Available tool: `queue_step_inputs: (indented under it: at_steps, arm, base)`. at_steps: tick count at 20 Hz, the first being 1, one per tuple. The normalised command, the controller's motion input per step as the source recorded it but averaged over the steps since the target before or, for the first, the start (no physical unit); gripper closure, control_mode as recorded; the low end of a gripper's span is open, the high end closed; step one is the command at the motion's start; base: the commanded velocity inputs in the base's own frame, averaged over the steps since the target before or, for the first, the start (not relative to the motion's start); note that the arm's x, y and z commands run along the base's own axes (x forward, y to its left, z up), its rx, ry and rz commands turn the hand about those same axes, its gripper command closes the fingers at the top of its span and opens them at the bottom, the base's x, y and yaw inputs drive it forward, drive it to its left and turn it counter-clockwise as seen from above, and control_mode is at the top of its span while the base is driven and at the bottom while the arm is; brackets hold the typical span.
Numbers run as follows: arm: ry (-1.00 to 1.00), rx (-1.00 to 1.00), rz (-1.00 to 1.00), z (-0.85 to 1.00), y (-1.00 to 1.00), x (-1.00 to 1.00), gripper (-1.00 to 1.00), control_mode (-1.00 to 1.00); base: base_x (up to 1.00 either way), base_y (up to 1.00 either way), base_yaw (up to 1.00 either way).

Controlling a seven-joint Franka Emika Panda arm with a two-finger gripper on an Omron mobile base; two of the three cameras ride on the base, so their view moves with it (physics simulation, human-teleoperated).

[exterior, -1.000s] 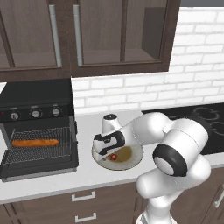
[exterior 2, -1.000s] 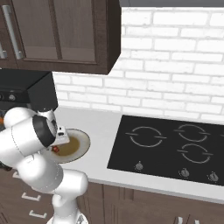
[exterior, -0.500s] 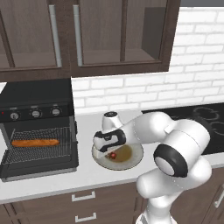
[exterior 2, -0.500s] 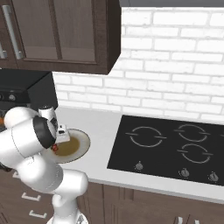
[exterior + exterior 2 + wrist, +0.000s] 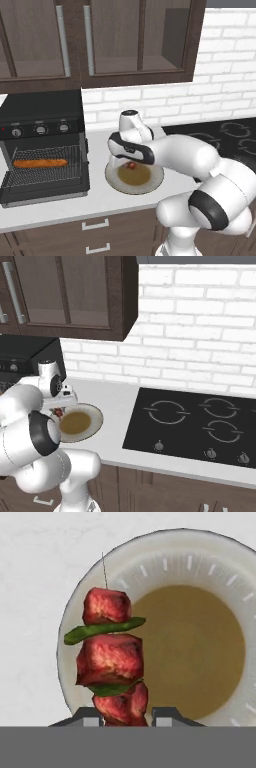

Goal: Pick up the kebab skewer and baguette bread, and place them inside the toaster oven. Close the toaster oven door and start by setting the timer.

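My gripper [image 5: 123, 714] is shut on the lower end of the kebab skewer [image 5: 110, 657], whose red meat chunks and green slices reach out over the left side of a white plate [image 5: 220, 557]. From the left base view the hand [image 5: 129, 159] hovers low over that plate [image 5: 112, 180] with a red chunk of the skewer [image 5: 131, 165] beneath it. The baguette bread [image 5: 40, 163] lies on the wire rack inside the toaster oven [image 5: 42, 107]. The toaster oven door [image 5: 45, 192] hangs open, dropped down in front.
The plate [image 5: 95, 416] holds a brown pool in its middle. A black stovetop [image 5: 195, 426] lies to the right on the white counter. Three knobs [image 5: 40, 130] sit above the oven opening. Dark wall cabinets [image 5: 100, 40] hang overhead.
The jaws have closed on the skewer's end. The arm has risen over the plate.
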Motion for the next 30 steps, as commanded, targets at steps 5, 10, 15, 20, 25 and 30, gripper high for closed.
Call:
queue_step_inputs:
  at_steps: [5,10,15,20,25,30]
  arm:
    - [-0.01,-0.01,0.0,0.81,0.16,-0.3,1.0,-1.0]
    - [-0.09,0.0,0.0,0.89,0.29,-0.1,1.0,-1.0]
    - [-0.17,0.0,0.15,0.47,0.52,-0.07,1.0,-1.0]
    - [-0.12,0.0,0.37,0.14,0.66,-0.16,1.0,-1.0]
    - [-0.02,-0.01,0.3,0.12,0.8,-0.1,1.0,-1.0]
    - [-0.05,0.0,0.21,0.01,0.86,0.0,1.0,-1.0]
  base:
    - [0.0,0.0,0.0]
    - [0.0,0.0,0.0]
    - [0.0,0.0,0.0]
    - [0.0,0.0,0.0]
    - [0.0,0.0,0.0]
    - [0.0,0.0,0.0]
